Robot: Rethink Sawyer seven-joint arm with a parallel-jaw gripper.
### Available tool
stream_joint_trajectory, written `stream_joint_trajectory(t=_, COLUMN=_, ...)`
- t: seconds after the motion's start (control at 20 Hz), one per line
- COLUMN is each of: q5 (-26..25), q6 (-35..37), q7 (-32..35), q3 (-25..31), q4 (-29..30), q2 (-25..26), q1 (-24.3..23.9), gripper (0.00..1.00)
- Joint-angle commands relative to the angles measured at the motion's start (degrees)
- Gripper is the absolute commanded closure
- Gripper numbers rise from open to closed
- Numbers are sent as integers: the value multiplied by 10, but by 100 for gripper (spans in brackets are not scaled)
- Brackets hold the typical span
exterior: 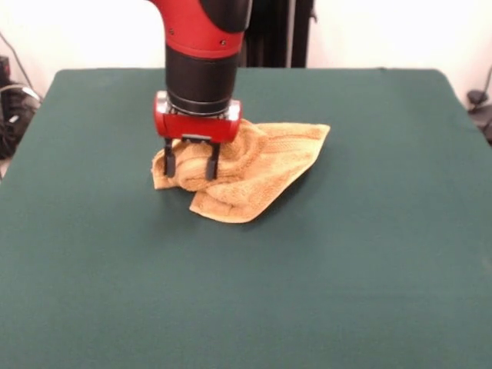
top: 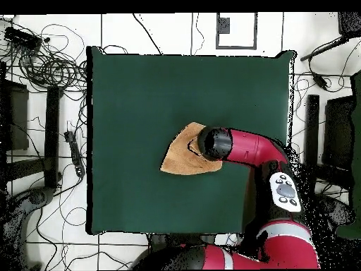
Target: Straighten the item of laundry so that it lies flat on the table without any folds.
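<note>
The orange-tan towel lies crumpled and folded over itself a little left of the middle of the green table. My gripper points straight down over the towel's left end. Its two black fingers stand apart, with their tips at the cloth and a bunched fold between them. In the overhead view the towel shows as a rough triangle on the table. The arm's wrist covers the towel's right part and hides the gripper.
The red arm reaches in over the table's right side in the overhead view. Cables and stands lie on the floor around the table. Wide green cloth surrounds the towel on all sides.
</note>
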Motion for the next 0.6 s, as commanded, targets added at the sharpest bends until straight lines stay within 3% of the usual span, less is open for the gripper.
stream_joint_trajectory(t=0.05, q5=-34, q6=23, q7=-2, q3=61, q4=39, q2=48, q1=6, gripper=0)
stream_joint_trajectory(t=0.6, q5=-54, q6=12, q7=-22, q3=73, q4=56, q2=27, q1=11, gripper=0)
